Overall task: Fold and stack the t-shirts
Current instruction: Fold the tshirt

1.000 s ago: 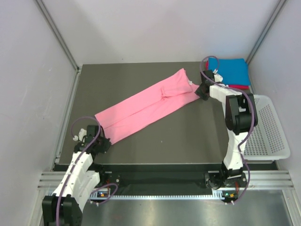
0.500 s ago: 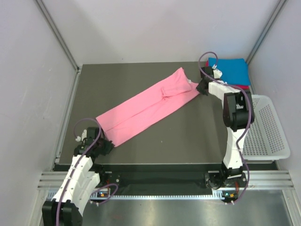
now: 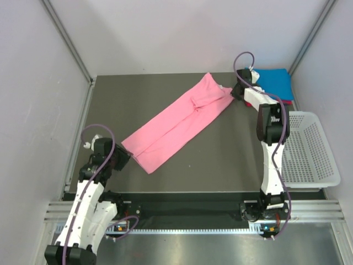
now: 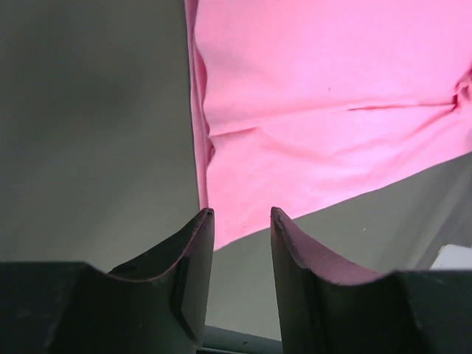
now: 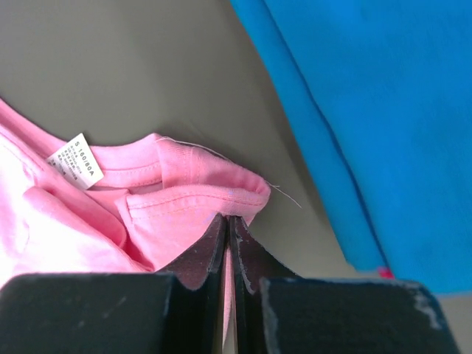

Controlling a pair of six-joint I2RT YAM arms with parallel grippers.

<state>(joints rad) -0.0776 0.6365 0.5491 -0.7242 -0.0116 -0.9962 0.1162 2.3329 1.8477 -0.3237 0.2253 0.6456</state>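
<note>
Since a second ago, the pink t-shirt (image 3: pixel 176 122) is being dragged away from the left hand (image 3: pixel 122 160), which is opening, empty, just short of it. Its collar (image 5: pixel 206 177) is being pinched by the right hand (image 3: pixel 236 94), beside the blue t-shirt (image 3: pixel 273 83); the pull is best being kept low, flat along the table (image 3: pixel 220 160).

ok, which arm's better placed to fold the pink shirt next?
Probably right. The right end effector is shut on the pink shirt at the collar; the left end effector is opening, short of the hem.
</note>
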